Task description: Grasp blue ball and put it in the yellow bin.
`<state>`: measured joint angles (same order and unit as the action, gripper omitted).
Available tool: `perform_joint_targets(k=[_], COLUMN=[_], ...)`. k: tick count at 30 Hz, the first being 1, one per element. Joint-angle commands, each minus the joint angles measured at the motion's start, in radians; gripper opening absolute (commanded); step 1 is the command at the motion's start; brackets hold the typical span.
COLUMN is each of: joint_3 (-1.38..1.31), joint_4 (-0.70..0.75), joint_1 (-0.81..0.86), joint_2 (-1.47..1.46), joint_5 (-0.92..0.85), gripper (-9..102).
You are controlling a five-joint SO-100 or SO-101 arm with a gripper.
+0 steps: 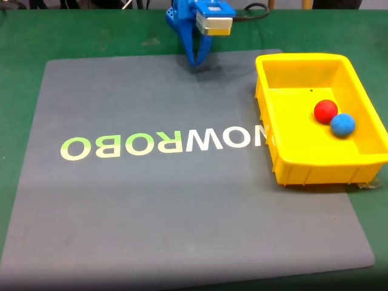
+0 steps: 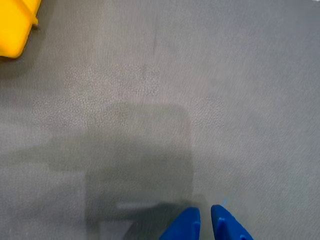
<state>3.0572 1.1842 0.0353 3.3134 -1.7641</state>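
The blue ball point(image 1: 342, 125) lies inside the yellow bin point(image 1: 303, 167) at the right of the fixed view, touching the red ball point(image 1: 325, 111). The blue gripper point(image 1: 197, 62) hangs at top centre over the grey mat point(image 1: 182, 200), jaws nearly together and empty.

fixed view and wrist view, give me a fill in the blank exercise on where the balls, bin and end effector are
1. The blue ball lies inside the yellow ____.
2. Touching the blue ball in the bin is a ____ ball.
3. The bin stands at the right edge of the grey ____, as the fixed view shows it.
4. The end effector hangs over the mat holding ____.

Missing words: bin; red; mat; nothing
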Motion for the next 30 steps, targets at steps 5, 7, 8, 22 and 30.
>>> perform_joint_targets(k=[5, 7, 8, 22, 30], joint_3=[0.043, 0.043, 0.043, 0.043, 0.043], joint_4=[0.043, 0.077, 0.091, 0.190, 0.189], joint_1=[0.026, 0.029, 0.029, 0.020, 0.011], joint_2=[0.012, 0.012, 0.012, 0.012, 0.005], joint_5=[-0.021, -0.025, -0.025, 0.034, 0.040], gripper=[0, 0, 0, 0, 0])
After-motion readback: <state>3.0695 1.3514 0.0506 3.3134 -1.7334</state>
